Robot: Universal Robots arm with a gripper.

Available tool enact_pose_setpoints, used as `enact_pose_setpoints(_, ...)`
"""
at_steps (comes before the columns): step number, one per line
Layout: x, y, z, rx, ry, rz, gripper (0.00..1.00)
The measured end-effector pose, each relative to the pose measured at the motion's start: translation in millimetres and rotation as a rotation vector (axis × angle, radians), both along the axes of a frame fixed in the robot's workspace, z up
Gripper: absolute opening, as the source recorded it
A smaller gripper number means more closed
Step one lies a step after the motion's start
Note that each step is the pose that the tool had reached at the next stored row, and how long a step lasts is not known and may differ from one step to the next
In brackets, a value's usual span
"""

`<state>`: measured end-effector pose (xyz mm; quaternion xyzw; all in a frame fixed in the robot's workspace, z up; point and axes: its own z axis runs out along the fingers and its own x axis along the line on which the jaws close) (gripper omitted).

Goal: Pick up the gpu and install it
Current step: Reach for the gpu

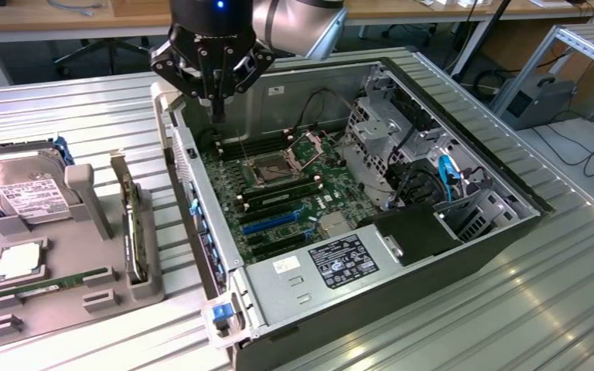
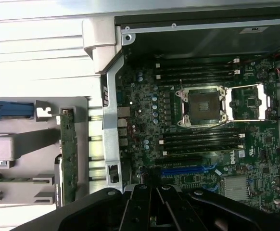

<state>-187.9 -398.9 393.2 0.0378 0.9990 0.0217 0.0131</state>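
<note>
Print on the hard drive's [image 1: 24,197] white label and the power supply's [image 1: 343,261] sticker is too small to read. The arm hangs vertical over the open computer case [image 1: 401,301], its gripper [image 1: 217,104] pinched shut on nothing. On the bench [image 1: 90,108], the gpu [image 1: 128,232] stands on edge in the grey holder [image 1: 59,305], at 9 o'clock of the case. The wrist view looks past the gripper [image 2: 152,202] onto the motherboard's CPU socket [image 2: 201,107].

One gpu [image 1: 129,224], one hard drive [image 1: 24,189], one memory stick [image 1: 52,284], one processor chip [image 1: 18,263], one grey holder [image 1: 29,325] and one open computer case [image 1: 297,305] were counted.
</note>
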Motion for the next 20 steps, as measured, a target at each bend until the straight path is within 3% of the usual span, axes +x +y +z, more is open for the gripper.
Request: enact_pose_setpoints(20,-6.8,0.0,-0.1,0.0,0.0,0.0,0.11)
